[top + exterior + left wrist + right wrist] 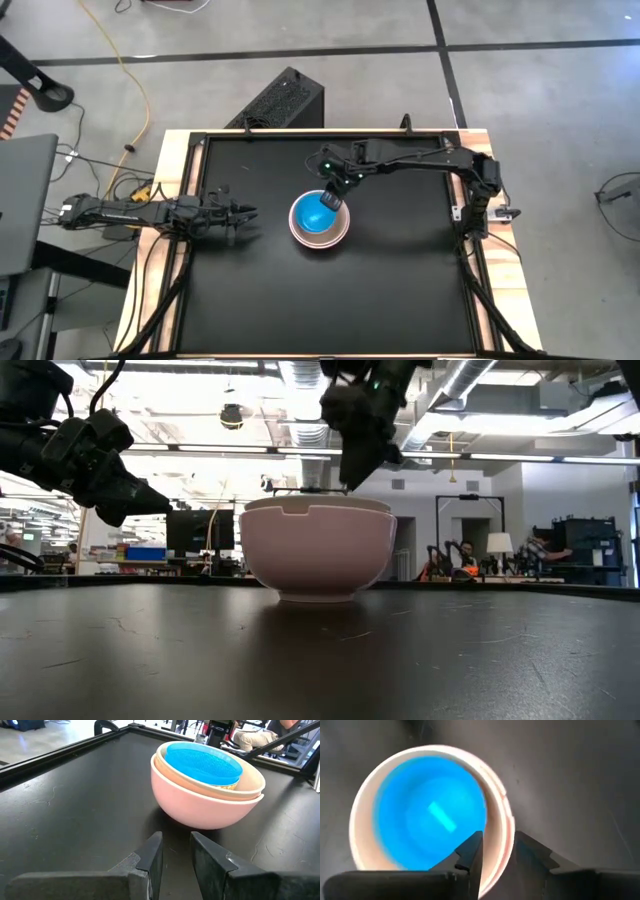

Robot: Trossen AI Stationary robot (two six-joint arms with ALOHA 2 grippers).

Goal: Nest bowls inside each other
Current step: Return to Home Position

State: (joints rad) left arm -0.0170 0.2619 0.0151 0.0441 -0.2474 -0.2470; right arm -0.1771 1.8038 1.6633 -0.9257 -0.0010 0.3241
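A stack of nested bowls stands near the table's middle. The pink outer bowl (pixel 200 807) rests by its base on the dark table (pixel 400 290). A cream-white bowl (pixel 252 780) sits inside it, and a blue bowl (pixel 430 815) sits innermost. My right gripper (pixel 497 852) hangs open, pointing steeply down. It is just above the stack's rim on the far right side (pixel 333 200), and one finger is over the blue bowl's edge while the other is outside the rims. My left gripper (pixel 176 852) waits open, low at the table's left (pixel 246 212), and points at the stack.
The dark tabletop has a raised frame (pixel 195 200) around it, with bare surface on every side of the stack. A black perforated box (pixel 282 100) stands on the floor beyond the far edge. The low view shows a lit room behind the table.
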